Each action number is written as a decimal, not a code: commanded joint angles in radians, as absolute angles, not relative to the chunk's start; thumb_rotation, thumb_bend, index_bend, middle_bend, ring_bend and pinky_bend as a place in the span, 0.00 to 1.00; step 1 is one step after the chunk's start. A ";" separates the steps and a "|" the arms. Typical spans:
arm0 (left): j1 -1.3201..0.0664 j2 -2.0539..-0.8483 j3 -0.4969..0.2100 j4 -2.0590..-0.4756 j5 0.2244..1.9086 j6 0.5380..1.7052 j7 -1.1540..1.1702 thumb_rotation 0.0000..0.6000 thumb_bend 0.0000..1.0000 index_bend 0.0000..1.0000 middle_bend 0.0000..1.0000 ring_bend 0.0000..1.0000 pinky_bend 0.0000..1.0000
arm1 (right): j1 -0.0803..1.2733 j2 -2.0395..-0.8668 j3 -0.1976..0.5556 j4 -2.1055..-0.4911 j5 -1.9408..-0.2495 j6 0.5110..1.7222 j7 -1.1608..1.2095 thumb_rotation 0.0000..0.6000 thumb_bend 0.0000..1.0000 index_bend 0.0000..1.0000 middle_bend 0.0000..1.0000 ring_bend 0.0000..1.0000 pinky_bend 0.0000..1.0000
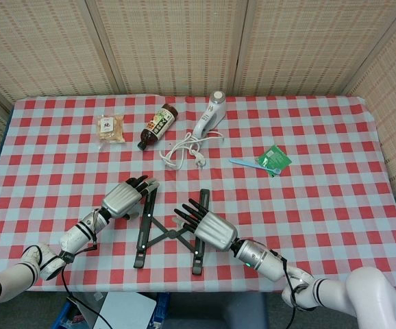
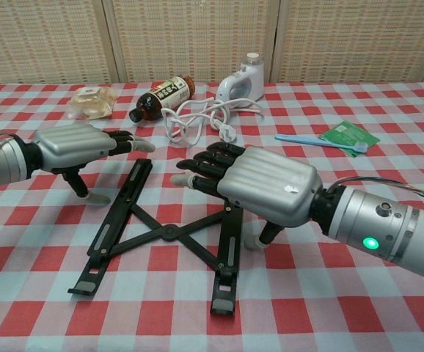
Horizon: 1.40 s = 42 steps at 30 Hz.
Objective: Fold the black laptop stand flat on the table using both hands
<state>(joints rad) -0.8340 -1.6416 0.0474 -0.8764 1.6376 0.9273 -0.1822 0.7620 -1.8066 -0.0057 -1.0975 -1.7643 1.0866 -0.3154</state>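
Note:
The black laptop stand [image 1: 168, 229] [image 2: 169, 233] lies low on the checked cloth, its two long rails spread apart and joined by crossed struts. My left hand [image 1: 122, 199] [image 2: 76, 143] hovers at the far end of the left rail, fingers stretched out and thumb pointing down to the cloth beside the rail. My right hand [image 1: 208, 226] [image 2: 260, 183] hangs over the right rail and hides its far half. Its fingers are extended toward the middle, and its thumb reaches down beside the rail. Neither hand holds anything.
At the back lie a brown bottle [image 1: 157, 125], a snack packet [image 1: 109, 128] and a white handheld device [image 1: 208, 118] with a coiled cord [image 1: 184, 149]. A green packet [image 1: 275, 158] and blue toothbrush [image 1: 247, 163] sit to the right.

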 commanded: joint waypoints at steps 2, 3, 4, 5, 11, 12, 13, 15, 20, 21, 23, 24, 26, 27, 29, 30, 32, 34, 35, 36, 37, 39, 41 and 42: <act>-0.835 -1.641 0.050 -0.878 1.635 0.926 -0.188 1.00 0.23 0.00 0.00 0.04 0.21 | 0.768 -1.819 -0.008 -1.081 -1.767 1.088 -0.315 1.00 0.00 0.00 0.00 0.00 0.00; -0.835 -1.640 0.051 -0.879 1.635 0.925 -0.189 1.00 0.23 0.00 0.00 0.04 0.21 | 0.769 -1.822 -0.008 -1.077 -1.768 1.088 -0.315 1.00 0.00 0.00 0.00 0.00 0.00; -0.835 -1.640 0.051 -0.881 1.633 0.923 -0.191 1.00 0.23 0.00 0.00 0.04 0.21 | 0.769 -1.827 -0.008 -1.071 -1.768 1.091 -0.316 1.00 0.00 0.00 0.00 0.00 0.00; -0.835 -1.640 0.052 -0.882 1.632 0.922 -0.192 1.00 0.23 0.00 0.00 0.04 0.21 | 0.770 -1.831 -0.008 -1.067 -1.768 1.094 -0.315 1.00 0.00 0.00 0.00 0.00 0.00; -0.837 -1.641 0.056 -0.889 1.630 0.915 -0.197 1.00 0.23 0.00 0.00 0.04 0.21 | 0.776 -1.858 -0.004 -1.035 -1.769 1.106 -0.305 1.00 0.00 0.00 0.00 0.00 0.00; -0.836 -1.642 0.055 -0.891 1.628 0.915 -0.201 1.00 0.23 0.00 0.00 0.04 0.21 | 0.777 -1.862 -0.003 -1.030 -1.769 1.108 -0.304 1.00 0.00 0.00 0.00 0.00 0.00; -0.836 -1.643 0.054 -0.896 1.625 0.915 -0.210 1.00 0.23 0.00 0.00 0.04 0.21 | 0.778 -1.867 -0.002 -1.023 -1.768 1.111 -0.301 1.00 0.00 0.00 0.00 0.00 0.00; -0.836 -1.643 0.053 -0.901 1.623 0.915 -0.219 1.00 0.23 0.00 0.00 0.04 0.21 | 0.778 -1.876 0.000 -1.011 -1.769 1.119 -0.298 1.00 0.00 0.00 0.00 0.00 0.00; -0.840 -1.638 0.051 -0.918 1.618 0.912 -0.239 1.00 0.23 0.00 0.00 0.04 0.21 | 0.782 -1.903 0.005 -0.977 -1.767 1.133 -0.288 1.00 0.00 0.00 0.00 0.00 0.00; -0.840 -1.637 0.050 -0.923 1.617 0.912 -0.244 1.00 0.23 0.00 0.00 0.04 0.21 | 0.782 -1.908 0.007 -0.972 -1.767 1.138 -0.284 1.00 0.00 0.00 0.00 0.00 0.00; -0.841 -1.633 0.048 -0.935 1.614 0.910 -0.253 1.00 0.23 0.00 0.00 0.04 0.21 | 0.786 -1.918 0.010 -0.960 -1.768 1.144 -0.279 1.00 0.00 0.00 0.00 0.00 0.00; -0.842 -1.632 0.048 -0.941 1.613 0.909 -0.254 1.00 0.23 0.00 0.00 0.04 0.21 | 0.788 -1.922 0.011 -0.956 -1.767 1.145 -0.278 1.00 0.00 0.00 0.00 0.00 0.00; -0.844 -1.629 0.047 -0.951 1.613 0.907 -0.253 1.00 0.23 0.00 0.00 0.04 0.21 | 0.792 -1.931 0.014 -0.947 -1.768 1.149 -0.277 1.00 0.00 0.00 0.00 0.00 0.00; -0.845 -1.628 0.047 -0.955 1.613 0.906 -0.251 1.00 0.23 0.00 0.00 0.04 0.21 | 0.794 -1.934 0.015 -0.944 -1.767 1.149 -0.275 1.00 0.00 0.00 0.00 0.00 0.00; -0.847 -1.626 0.046 -0.965 1.612 0.905 -0.248 1.00 0.23 0.00 0.00 0.04 0.21 | 0.798 -1.943 0.015 -0.937 -1.769 1.151 -0.273 1.00 0.00 0.00 0.00 0.00 0.00; -0.847 -1.625 0.045 -0.969 1.611 0.905 -0.247 1.00 0.23 0.00 0.00 0.04 0.21 | 0.800 -1.946 0.015 -0.934 -1.769 1.152 -0.273 1.00 0.00 0.00 0.00 0.00 0.00; -0.849 -1.623 0.043 -0.979 1.608 0.902 -0.246 1.00 0.23 0.00 0.00 0.04 0.21 | 0.804 -1.953 0.017 -0.928 -1.770 1.156 -0.273 1.00 0.00 0.00 0.00 0.00 0.00; -0.852 -1.621 0.040 -0.992 1.603 0.896 -0.248 1.00 0.23 0.00 0.00 0.04 0.21 | 0.808 -1.960 0.020 -0.924 -1.769 1.157 -0.273 1.00 0.00 0.00 0.00 0.00 0.00; -0.853 -1.619 0.038 -0.999 1.601 0.893 -0.249 1.00 0.23 0.00 0.00 0.04 0.21 | 0.810 -1.964 0.022 -0.922 -1.767 1.158 -0.274 1.00 0.00 0.00 0.00 0.00 0.00; -0.854 -1.618 0.037 -1.006 1.599 0.891 -0.250 1.00 0.23 0.00 0.00 0.04 0.21 | 0.812 -1.967 0.024 -0.921 -1.767 1.158 -0.276 1.00 0.00 0.00 0.00 0.00 0.00; -0.856 -1.616 0.035 -1.012 1.598 0.890 -0.250 1.00 0.23 0.00 0.00 0.04 0.21 | 0.814 -1.970 0.025 -0.919 -1.767 1.159 -0.277 1.00 0.00 0.00 0.00 0.00 0.00; -0.859 -1.613 0.032 -1.027 1.594 0.886 -0.250 1.00 0.23 0.00 0.00 0.04 0.21 | 0.817 -1.976 0.028 -0.918 -1.765 1.162 -0.277 1.00 0.00 0.00 0.00 0.00 0.00; -0.861 -1.609 0.028 -1.046 1.589 0.880 -0.252 1.00 0.23 0.00 0.00 0.04 0.21 | 0.821 -1.981 0.028 -0.915 -1.765 1.160 -0.276 1.00 0.00 0.00 0.00 0.00 0.00; -0.863 -1.607 0.026 -1.054 1.587 0.878 -0.252 1.00 0.23 0.00 0.00 0.04 0.21 | 0.823 -1.983 0.028 -0.914 -1.766 1.160 -0.278 1.00 0.00 0.00 0.00 0.00 0.00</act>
